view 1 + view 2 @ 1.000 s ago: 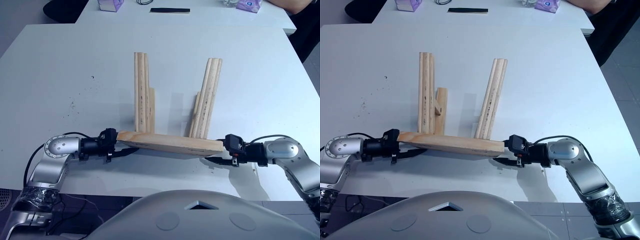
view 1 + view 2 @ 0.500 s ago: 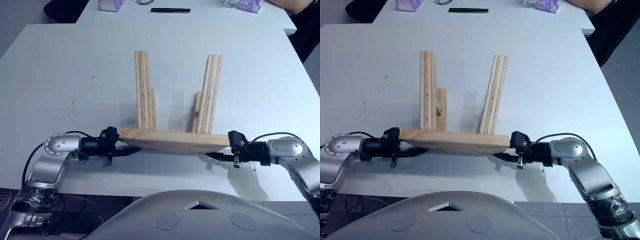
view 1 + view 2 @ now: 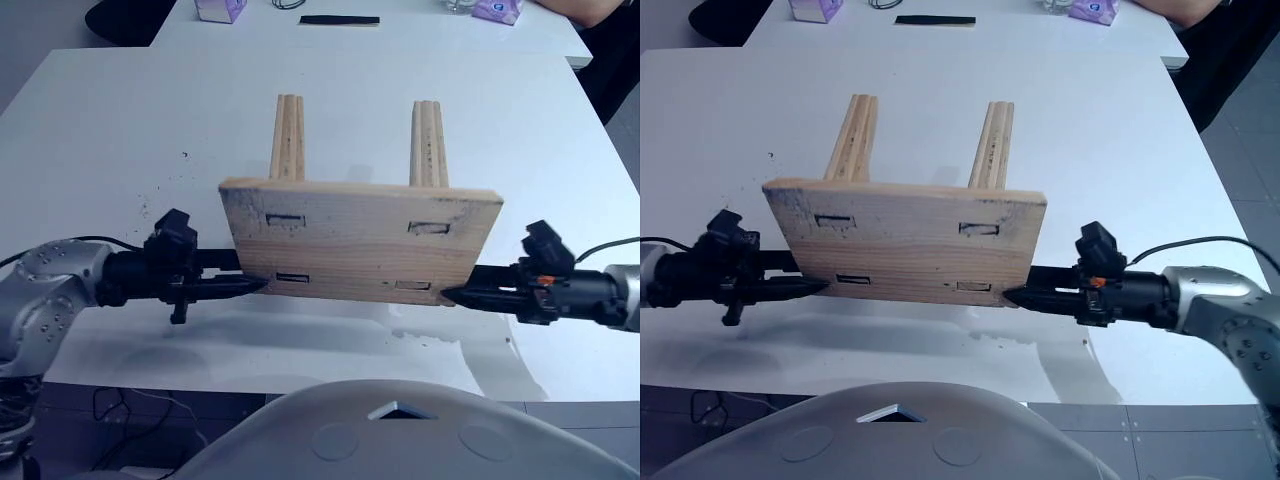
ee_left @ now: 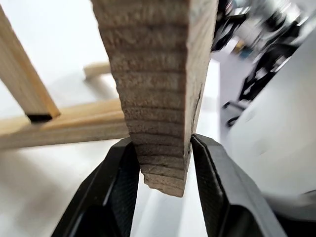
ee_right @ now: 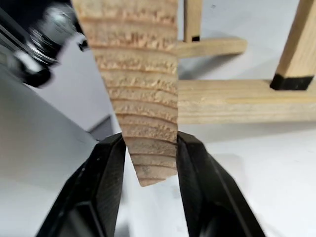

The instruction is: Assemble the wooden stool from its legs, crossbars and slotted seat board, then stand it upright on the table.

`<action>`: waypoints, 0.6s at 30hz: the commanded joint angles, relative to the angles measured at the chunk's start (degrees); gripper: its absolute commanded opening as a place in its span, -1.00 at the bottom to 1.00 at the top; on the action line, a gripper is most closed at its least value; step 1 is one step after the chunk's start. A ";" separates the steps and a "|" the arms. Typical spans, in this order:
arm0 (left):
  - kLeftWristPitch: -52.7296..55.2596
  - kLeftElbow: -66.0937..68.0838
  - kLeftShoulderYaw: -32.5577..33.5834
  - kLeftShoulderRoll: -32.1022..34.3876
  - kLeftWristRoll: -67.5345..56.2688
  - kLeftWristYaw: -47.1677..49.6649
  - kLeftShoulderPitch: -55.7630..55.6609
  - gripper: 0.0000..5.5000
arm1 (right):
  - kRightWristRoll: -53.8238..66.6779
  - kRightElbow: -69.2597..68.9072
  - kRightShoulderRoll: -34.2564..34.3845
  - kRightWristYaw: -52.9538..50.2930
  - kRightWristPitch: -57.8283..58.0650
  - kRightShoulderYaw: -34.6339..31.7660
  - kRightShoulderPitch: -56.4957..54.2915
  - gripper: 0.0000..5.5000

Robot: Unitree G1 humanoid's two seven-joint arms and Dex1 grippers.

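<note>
**Stool held by both ends of its seat, legs pointing away**

The stool (image 3: 360,200) looks fully assembled and hangs over the table (image 3: 120,120), carried by both arms. Its seat (image 3: 360,245) is tipped up on edge, with the top face and four slots (image 3: 286,219) turned toward the robot. The legs (image 3: 288,138) run away from the seat toward the far edge. Whether their feet touch the table I cannot tell.

The left gripper (image 3: 250,285) is clamped on the seat's left end near the lower corner. The right gripper (image 3: 452,294) is clamped on the right end at about the same height. In the left wrist view the fingers (image 4: 118,187) press flat on both faces of the board, across its thickness. In the right wrist view the grip is the same, on a narrow bite near the corner, with the crossbars (image 5: 232,101) behind.

The seat's long axis runs left to right, straight from one gripper to the other, and neither arm is nearer. That line is the likely hinge (my judgement). To stand the stool up, the seat probably has to roll about it until the legs point down.

The table is white, smooth and flat, with open surface under and beyond the legs. A second table (image 3: 400,35) stands past the far edge, right against it.
</note>
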 commanded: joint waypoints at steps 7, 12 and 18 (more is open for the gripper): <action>34.13 14.43 -19.22 21.96 -51.81 25.68 -45.93 -0.43 | 38.15 37.53 -0.35 -15.99 27.28 17.80 -56.14 -0.48; 41.05 30.65 -29.42 3.92 -43.67 43.81 -53.61 -0.43 | 38.14 44.59 7.74 -44.65 23.83 24.29 -57.68 -0.48; 49.70 39.30 -31.23 5.95 -46.93 44.73 -58.28 -0.43 | 38.15 53.35 8.13 -42.18 36.24 28.01 -62.37 -0.48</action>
